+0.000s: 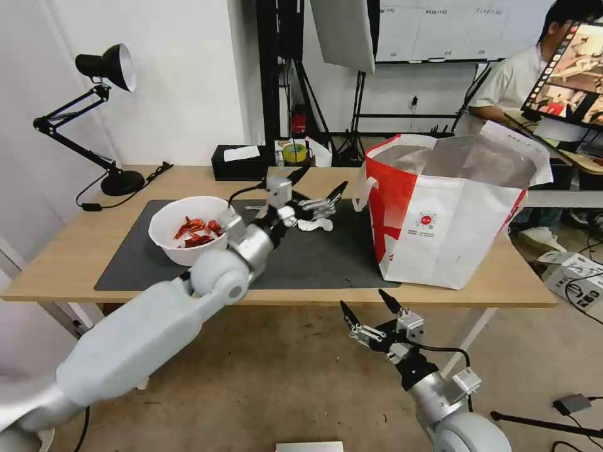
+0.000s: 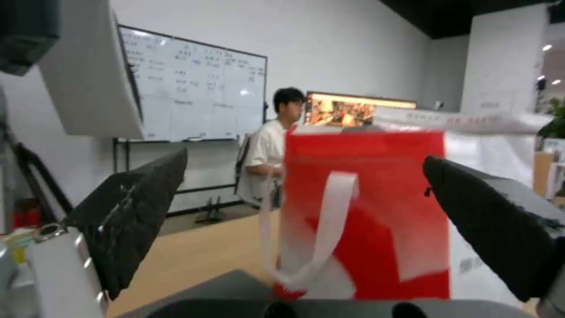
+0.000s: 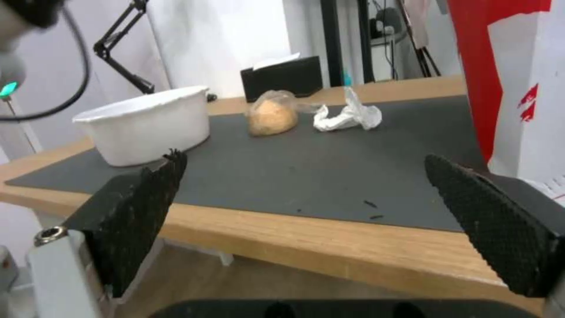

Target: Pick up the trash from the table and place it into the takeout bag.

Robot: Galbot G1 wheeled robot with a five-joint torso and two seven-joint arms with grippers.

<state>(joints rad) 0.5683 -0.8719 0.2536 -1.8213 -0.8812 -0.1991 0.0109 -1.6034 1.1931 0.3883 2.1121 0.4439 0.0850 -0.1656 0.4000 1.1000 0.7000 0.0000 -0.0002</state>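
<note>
The table (image 1: 81, 263) is light wood with a smooth grain, under a matt dark mat (image 1: 314, 257). The bag (image 1: 440, 232) looks like glossy coated fabric – crinkled silver foil inside. The bowl (image 3: 144, 123) is smooth white plastic; the tissue (image 3: 347, 117) is crumpled paper. Both grippers' pads (image 3: 494, 221) are black, rough, knurled

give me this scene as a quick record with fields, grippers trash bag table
left gripper: open, over the mat, above the tissue
right gripper: open, low in front of the table edge
bowl: on the mat, red shells inside
knotted bag: on the mat, beige lump inside
tissue: crumpled, beside the knotted bag
takeout bag: upright, open, on the table's right end
table: light wood, dark mat
</note>
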